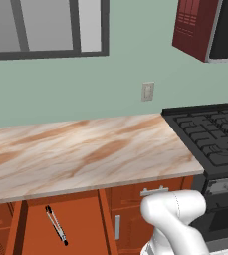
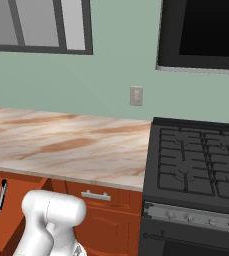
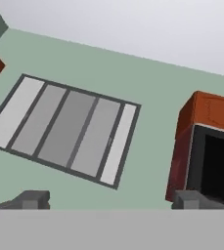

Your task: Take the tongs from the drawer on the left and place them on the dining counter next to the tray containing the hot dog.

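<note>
The drawer (image 1: 60,224) stands pulled open under the wall-side counter (image 1: 80,149), and the tongs (image 1: 56,225) lie on its red-brown floor, slanting with their black tip toward the front; from the right base view I see them as a short dark sliver (image 2: 1,197) at the far left, just beyond my white arm (image 2: 51,217). My gripper (image 3: 108,200) is nowhere near them: the hand camera looks up and away at the pale green wall (image 3: 147,78), so the tongs sit well apart from my fingers, down below the stone edge. My two dark fingertips (image 3: 33,199) rise wide apart at the bottom of the hand view with nothing between them, so the jaws are spread and hold nothing. The drawer is cut off by the lower edge of the left base view, and my arm covers part of the cabinet front beside it, where a narrower drawer with a silver bar handle (image 1: 154,191) peeks out. The tongs are thin and I cannot make out how their two arms sit against each other. The counter is beige stone with brown veins, running to a black gas stove (image 2: 201,165) on the right. Above are a grey-framed window (image 1: 46,27), a red-brown wall cabinet (image 1: 195,27) and a dark microwave (image 2: 201,32), with a small outlet (image 2: 136,95) on the wall.
</note>
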Controlling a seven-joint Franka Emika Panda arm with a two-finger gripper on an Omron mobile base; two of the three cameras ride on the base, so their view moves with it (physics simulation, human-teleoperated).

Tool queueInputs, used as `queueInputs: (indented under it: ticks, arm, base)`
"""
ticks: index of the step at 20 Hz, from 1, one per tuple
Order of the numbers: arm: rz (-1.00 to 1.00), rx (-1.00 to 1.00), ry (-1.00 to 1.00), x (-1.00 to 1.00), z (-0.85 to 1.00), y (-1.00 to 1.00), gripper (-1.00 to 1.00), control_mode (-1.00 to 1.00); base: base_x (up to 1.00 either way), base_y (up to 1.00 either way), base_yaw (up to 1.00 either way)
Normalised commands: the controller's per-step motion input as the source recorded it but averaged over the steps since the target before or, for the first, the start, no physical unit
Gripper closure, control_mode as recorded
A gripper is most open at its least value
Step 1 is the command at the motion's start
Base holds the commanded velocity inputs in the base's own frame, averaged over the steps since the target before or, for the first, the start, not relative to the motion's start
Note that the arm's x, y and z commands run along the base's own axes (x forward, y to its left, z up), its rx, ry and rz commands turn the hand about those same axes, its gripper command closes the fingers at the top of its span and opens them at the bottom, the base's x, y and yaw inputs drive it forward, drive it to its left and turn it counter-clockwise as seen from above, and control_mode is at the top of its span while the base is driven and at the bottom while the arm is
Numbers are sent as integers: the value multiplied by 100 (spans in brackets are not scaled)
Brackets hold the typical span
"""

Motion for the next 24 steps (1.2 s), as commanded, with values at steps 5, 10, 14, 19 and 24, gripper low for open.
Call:
queueInputs:
  ticks: [5, 10, 14, 19, 24]
  arm:
    - [0, 23, 17, 0, 58, -46, -100, -100]
    - [0, 20, 16, 0, 63, -34, -100, -100]
    - [0, 19, 17, 0, 58, -36, -100, -100]
    - [0, 17, 19, 0, 51, -36, -100, -100]
    - [0, 15, 18, 0, 33, -33, -100, -100]
  base:
    - [0, 0, 0]
    - [0, 0, 0]
    - [0, 0, 0]
    - [0, 0, 0]
    - [0, 0, 0]
